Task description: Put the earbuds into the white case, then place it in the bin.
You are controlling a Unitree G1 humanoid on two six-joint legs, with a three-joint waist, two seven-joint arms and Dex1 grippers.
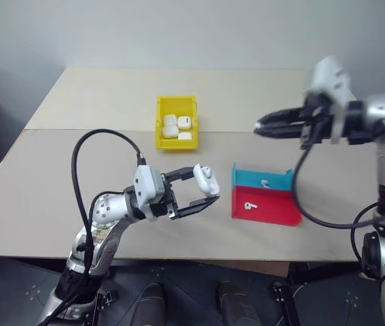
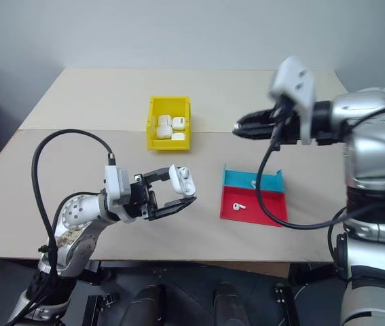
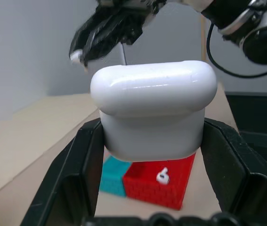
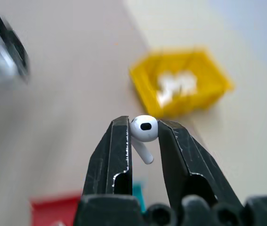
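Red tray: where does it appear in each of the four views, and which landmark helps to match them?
Left eye view: the red tray lies on the table, right of the white case held in the left claw.
Right eye view: same place.
Left wrist view: behind the held case, between the claw's fingers.
Right wrist view: blurred, beyond the finger bases.
Landmark: the blue tray adjoining it.

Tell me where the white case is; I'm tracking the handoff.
The white case sits clamped in the left gripper, raised above the table just left of the red tray.
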